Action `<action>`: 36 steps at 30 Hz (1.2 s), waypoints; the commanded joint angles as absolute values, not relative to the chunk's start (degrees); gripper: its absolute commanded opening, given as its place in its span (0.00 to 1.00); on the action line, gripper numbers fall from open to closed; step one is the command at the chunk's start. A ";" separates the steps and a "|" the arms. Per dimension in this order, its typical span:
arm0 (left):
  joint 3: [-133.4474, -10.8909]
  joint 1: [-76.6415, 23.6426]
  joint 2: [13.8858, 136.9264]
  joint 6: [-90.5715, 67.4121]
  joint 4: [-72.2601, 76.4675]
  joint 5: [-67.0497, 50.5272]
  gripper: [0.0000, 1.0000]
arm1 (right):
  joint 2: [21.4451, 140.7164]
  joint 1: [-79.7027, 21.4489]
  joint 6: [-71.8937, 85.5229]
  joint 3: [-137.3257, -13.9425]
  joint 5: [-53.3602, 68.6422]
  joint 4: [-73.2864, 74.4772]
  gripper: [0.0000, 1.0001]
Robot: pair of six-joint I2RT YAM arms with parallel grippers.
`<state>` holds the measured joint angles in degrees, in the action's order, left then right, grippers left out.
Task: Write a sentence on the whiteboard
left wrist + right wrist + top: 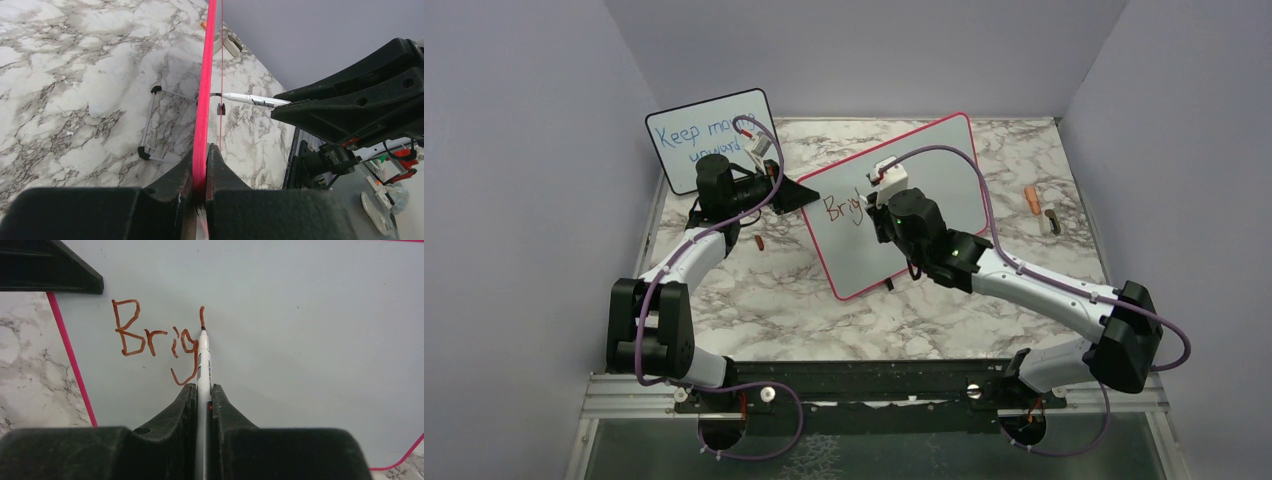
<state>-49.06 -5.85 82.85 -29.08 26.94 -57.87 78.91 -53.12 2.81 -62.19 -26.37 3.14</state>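
the left gripper (202, 169) is clamped shut on the pink edge of the whiteboard (849, 262). to its right, the right gripper (203, 390) pinches a marker (203, 352), whose tip touches the board just ahead of its fingers, beside the sentence (150, 337), which reads "brig".

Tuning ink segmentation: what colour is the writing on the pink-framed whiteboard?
Reddish-brown handwritten letters; clearest in right wrist view.

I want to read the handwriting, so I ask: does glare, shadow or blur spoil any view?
Right wrist: the sentence is sharp, the whiteboard evenly lit, no glare. Left wrist: the pink frame is crisp, the left gripper dark. Top external: soft, even light, but the writing is small.
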 commanded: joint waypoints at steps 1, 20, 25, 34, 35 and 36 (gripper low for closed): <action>-48.34 -6.71 85.10 -24.65 22.24 -56.51 0.00 | 77.90 -52.57 4.20 -60.72 -25.67 6.68 0.01; -48.34 -6.75 85.25 -24.70 22.24 -56.51 0.00 | 77.31 -52.65 5.50 -59.31 -23.82 8.71 0.01; -48.34 -6.73 85.25 -24.70 22.24 -56.51 0.00 | 77.33 -52.57 5.46 -59.24 -24.19 8.11 0.01; -48.34 -6.70 85.33 -24.70 22.24 -56.56 0.00 | 77.37 -52.69 4.91 -59.21 -25.42 3.94 0.01; -48.36 -6.69 85.34 -24.70 22.24 -56.56 0.00 | 77.42 -52.65 4.72 -59.20 -25.67 3.52 0.01; -48.34 -6.70 85.34 -24.70 22.24 -56.60 0.00 | 77.42 -52.60 4.56 -59.16 -25.81 3.24 0.01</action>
